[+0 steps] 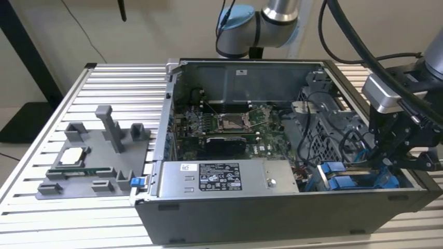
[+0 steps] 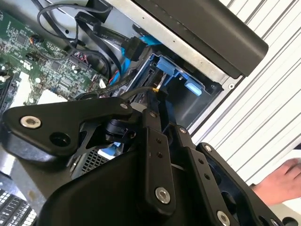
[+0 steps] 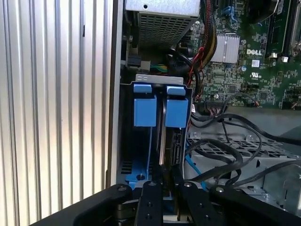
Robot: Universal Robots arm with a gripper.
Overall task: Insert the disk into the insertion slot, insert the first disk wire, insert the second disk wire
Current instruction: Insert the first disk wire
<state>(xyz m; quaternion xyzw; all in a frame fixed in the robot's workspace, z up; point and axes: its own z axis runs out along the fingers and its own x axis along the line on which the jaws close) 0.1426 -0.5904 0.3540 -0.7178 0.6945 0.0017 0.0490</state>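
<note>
Ribbed aluminium table (image 1: 111,83), open computer case (image 1: 277,218) lying on it, side panel off so the arm can reach in from above. Gripper (image 2: 156,96) hangs inside the case, over the corner holding the insertion slot (image 3: 157,77). Pincer is nearly shut; can't tell whether it grips anything. Disk (image 3: 173,143) looks seated on edge in the slot, with its blue frame tab at the bay's mouth. That's my read, since it's mostly edge-on. Black cables (image 3: 221,146) lie loose inside the case beside the slot; can't tell if any is plugged into the disk. Power supply (image 1: 221,179), inside along the case wall, carries a black label. Motherboard (image 1: 229,124) has white print and stickers. Person's hand (image 2: 282,181) rests on the table outside the case.
</note>
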